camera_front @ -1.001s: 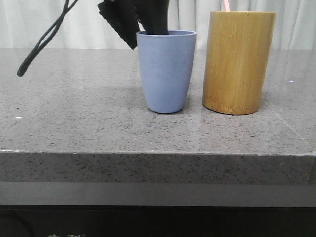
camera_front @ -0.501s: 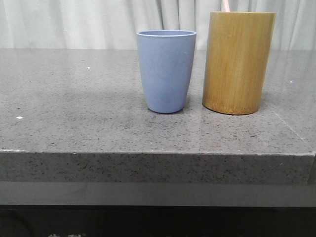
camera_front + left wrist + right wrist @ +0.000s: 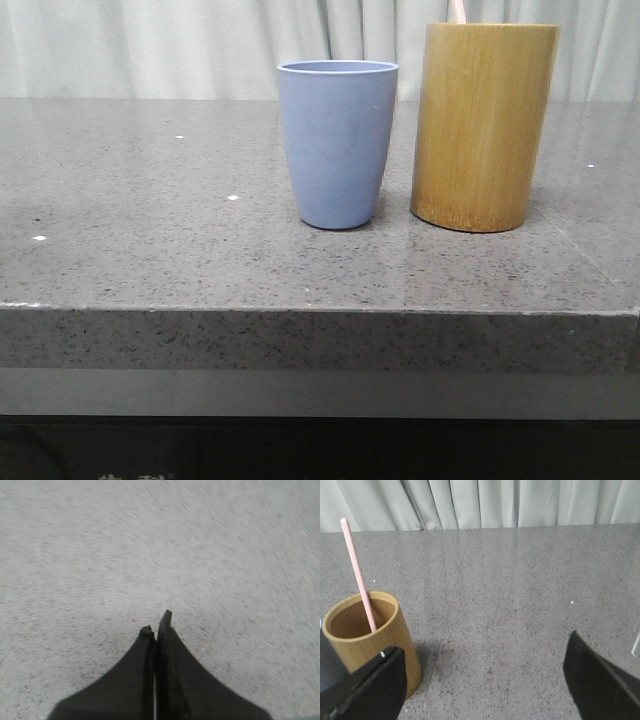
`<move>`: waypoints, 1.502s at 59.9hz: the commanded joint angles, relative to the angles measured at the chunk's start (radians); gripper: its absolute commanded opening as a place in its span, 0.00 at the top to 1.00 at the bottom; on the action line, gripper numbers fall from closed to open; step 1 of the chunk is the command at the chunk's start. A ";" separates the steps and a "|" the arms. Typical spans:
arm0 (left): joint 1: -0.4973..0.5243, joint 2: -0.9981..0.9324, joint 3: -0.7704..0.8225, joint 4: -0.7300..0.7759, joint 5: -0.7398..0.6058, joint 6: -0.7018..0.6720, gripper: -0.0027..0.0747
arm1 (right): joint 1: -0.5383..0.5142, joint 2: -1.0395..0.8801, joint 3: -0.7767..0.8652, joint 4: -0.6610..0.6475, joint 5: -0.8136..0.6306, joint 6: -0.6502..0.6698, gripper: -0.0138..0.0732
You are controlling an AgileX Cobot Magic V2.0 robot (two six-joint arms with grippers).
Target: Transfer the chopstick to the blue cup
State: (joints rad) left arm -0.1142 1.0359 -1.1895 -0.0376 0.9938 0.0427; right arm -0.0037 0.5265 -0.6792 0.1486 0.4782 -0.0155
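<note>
The blue cup (image 3: pixel 337 143) stands upright mid-table in the front view. Right of it stands the taller bamboo holder (image 3: pixel 484 125), also in the right wrist view (image 3: pixel 367 635). One pale pink chopstick leans inside the holder (image 3: pixel 359 575); only its short tip shows above the rim in the front view (image 3: pixel 457 11). My right gripper (image 3: pixel 485 672) is open and empty, with the holder just beside one finger. My left gripper (image 3: pixel 156 625) is shut and empty over bare grey tabletop. Neither gripper shows in the front view.
The grey speckled stone table (image 3: pixel 150 200) has its front edge near the camera. A pale curtain (image 3: pixel 150 45) hangs behind the table. A seam line (image 3: pixel 455 590) runs across the tabletop near the holder.
A dark arm and cable that hung over the blue cup one second ago have left the front view. The cup and the holder have not moved.
</note>
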 commanded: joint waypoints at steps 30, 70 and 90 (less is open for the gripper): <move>0.032 -0.738 0.626 -0.026 -0.493 -0.017 0.99 | 0.178 0.330 -0.119 0.004 -0.298 -0.059 0.10; 0.032 -0.904 0.713 -0.026 -0.499 -0.017 0.99 | 0.390 0.937 -0.627 0.004 -0.298 -0.062 0.17; 0.032 -0.904 0.713 -0.026 -0.499 -0.017 0.99 | 0.390 0.941 -0.628 0.004 -0.300 -0.062 0.84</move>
State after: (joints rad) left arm -0.0840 0.1201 -0.4516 -0.0522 0.5797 0.0352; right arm 0.3860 1.5088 -1.2677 0.1509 0.2494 -0.0675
